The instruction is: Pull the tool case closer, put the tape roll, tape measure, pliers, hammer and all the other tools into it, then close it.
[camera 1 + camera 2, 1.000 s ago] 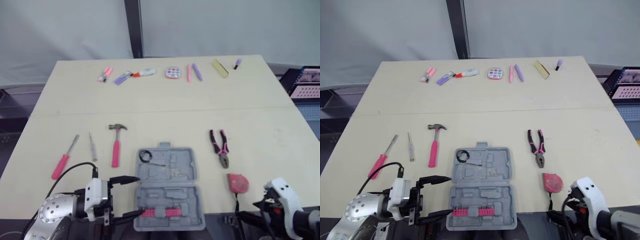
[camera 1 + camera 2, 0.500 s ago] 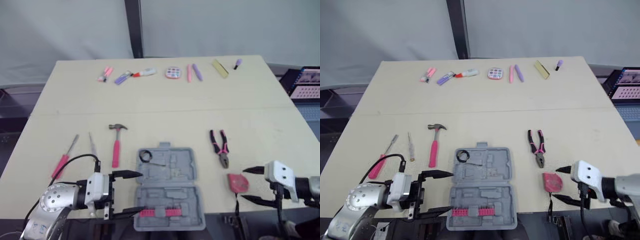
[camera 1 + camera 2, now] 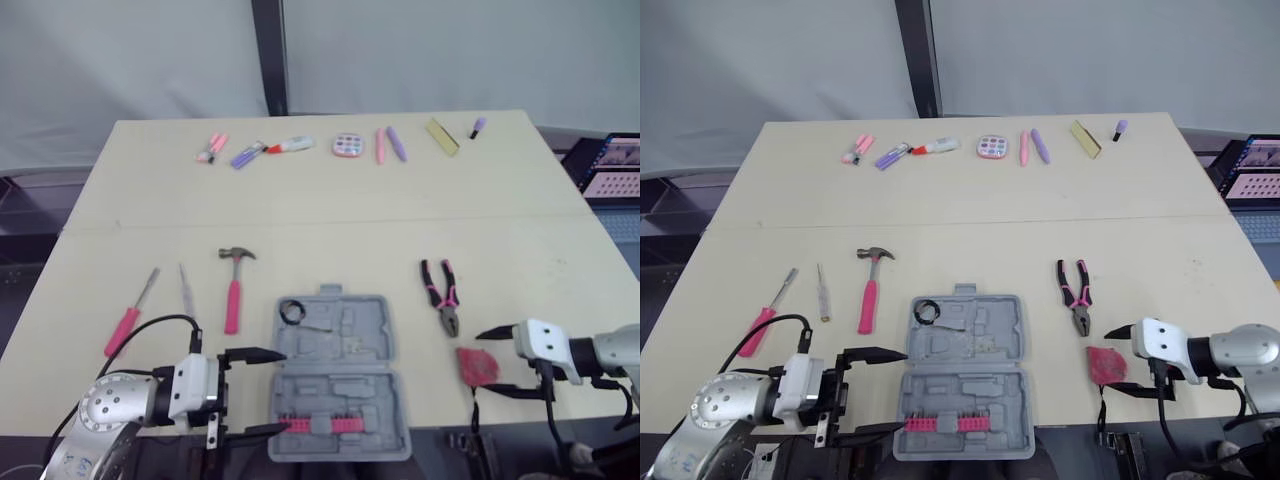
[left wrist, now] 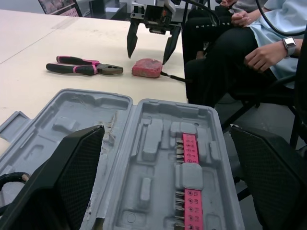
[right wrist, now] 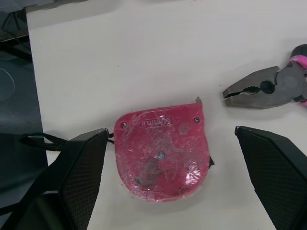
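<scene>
**Right pincer lines up on the tape measure**

Packing is under way. The right gripper (image 3: 1108, 361) hangs wide open, with the pink tape measure (image 5: 162, 151) between its fingers, not yet pinched, and the pliers (image 3: 1076, 293) just beyond. The left gripper (image 3: 902, 390), also spread, brackets the open tool case (image 4: 158, 143). Next call: lower, pinch the tape measure and carry it across.
</scene>
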